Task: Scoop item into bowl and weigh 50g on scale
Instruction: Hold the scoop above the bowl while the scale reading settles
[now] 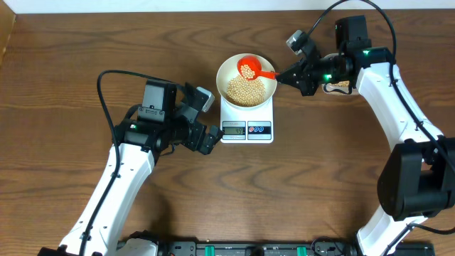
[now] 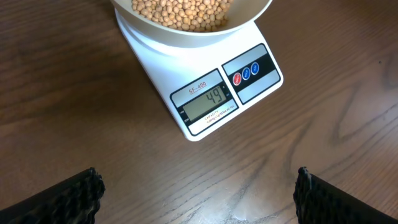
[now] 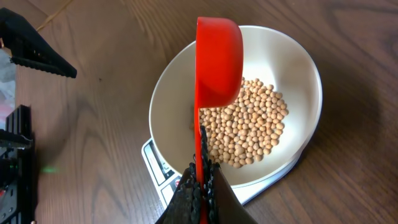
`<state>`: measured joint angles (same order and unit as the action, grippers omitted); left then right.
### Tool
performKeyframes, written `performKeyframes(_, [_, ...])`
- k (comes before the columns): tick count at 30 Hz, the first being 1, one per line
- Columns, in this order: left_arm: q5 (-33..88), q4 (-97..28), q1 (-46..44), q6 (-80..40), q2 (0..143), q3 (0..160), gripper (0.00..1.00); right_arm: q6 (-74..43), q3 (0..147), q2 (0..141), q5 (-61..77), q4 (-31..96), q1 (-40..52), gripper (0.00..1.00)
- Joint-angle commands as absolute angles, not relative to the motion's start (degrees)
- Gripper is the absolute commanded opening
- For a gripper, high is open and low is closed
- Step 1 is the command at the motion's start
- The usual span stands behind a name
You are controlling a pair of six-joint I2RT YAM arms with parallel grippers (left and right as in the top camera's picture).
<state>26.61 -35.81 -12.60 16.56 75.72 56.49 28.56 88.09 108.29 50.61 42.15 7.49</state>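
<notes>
**Ann:** The right pincer (image 1: 284,73) is clenched on the handle of the red plastic scoop (image 1: 249,69), which reaches in from three o'clock over the round white bowl (image 1: 223,71)!

**Ben:** Small pale tan beans (image 1: 245,92) are heaped in that bowl, with more in the scoop. The bowl sits on the white rectangular digital scale (image 1: 247,129), whose display (image 2: 211,99) at six o'clock reads 49.

**Ann:** The left pincer (image 1: 207,119) is released, jaws wide, at the scale's nine o'clock over the brown wooden worktop (image 1: 64,78).
</notes>
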Motion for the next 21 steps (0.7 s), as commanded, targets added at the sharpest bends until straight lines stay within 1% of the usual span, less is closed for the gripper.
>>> performKeyframes(1, [26.3,-36.0,-12.6,16.9,75.9,56.5,1.0,28.4,88.1,108.7,51.5,41.9,7.5,0.01])
performKeyframes(14, [26.3,-36.0,-12.6,16.9,75.9,56.5,1.0,36.2,88.1,108.7,46.8,42.0,7.6,0.01])
performKeyframes(21, [26.3,-36.0,-12.6,16.9,75.9,56.5,1.0,36.5,88.1,108.7,46.6,41.4,7.6,0.01])
